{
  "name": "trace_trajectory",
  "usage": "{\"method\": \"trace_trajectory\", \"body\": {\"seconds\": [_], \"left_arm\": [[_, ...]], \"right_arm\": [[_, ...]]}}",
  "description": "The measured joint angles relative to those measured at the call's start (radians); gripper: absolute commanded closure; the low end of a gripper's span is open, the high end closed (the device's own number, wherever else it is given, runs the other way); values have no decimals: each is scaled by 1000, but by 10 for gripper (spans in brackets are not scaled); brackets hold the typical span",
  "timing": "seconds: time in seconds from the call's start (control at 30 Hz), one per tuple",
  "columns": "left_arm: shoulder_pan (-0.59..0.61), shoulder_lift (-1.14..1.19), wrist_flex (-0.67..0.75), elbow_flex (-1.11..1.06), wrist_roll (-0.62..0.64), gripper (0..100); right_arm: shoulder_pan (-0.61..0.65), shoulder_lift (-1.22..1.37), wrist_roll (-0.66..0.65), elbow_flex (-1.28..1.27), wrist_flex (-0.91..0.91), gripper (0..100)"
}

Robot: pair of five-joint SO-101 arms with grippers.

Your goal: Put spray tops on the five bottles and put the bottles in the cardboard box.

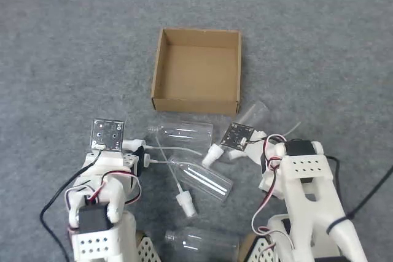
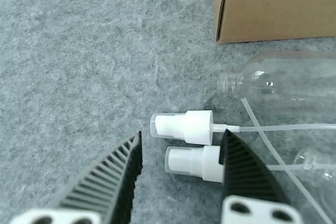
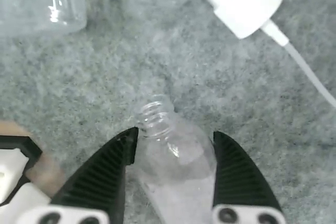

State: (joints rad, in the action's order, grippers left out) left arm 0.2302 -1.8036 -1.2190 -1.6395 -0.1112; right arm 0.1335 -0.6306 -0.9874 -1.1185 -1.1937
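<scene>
Clear plastic bottle (image 3: 174, 174) sits pinched in the right gripper (image 3: 176, 134), neck pointing straight out. Spread wide, the left gripper (image 2: 181, 135) straddles the nearer spray top (image 2: 191, 162), which lies crosswise between the fingers; the cardboard box (image 2: 273, 22) lies beyond.

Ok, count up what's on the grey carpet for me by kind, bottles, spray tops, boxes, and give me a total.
clear bottles: 4
white spray tops: 5
cardboard box: 1
Total: 10 that I can make out; the arms may hide more.
</scene>
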Motion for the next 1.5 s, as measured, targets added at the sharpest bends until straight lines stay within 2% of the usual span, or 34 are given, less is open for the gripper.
{"method": "trace_trajectory", "body": {"seconds": [0.1,0.33,0.7,0.87,1.13,1.3,1.5], "left_arm": [[0,0,0,0,0,775],[0,0,0,0,0,775],[0,0,0,0,0,775],[0,0,0,0,0,775],[0,0,0,0,0,775],[0,0,0,0,0,775],[0,0,0,0,0,775]], "right_arm": [[0,0,29,2,0,903],[0,0,255,43,0,903],[0,0,457,46,123,902],[0,0,457,46,133,896],[0,0,402,46,135,707],[0,0,394,46,135,706],[0,0,307,46,135,706]]}}
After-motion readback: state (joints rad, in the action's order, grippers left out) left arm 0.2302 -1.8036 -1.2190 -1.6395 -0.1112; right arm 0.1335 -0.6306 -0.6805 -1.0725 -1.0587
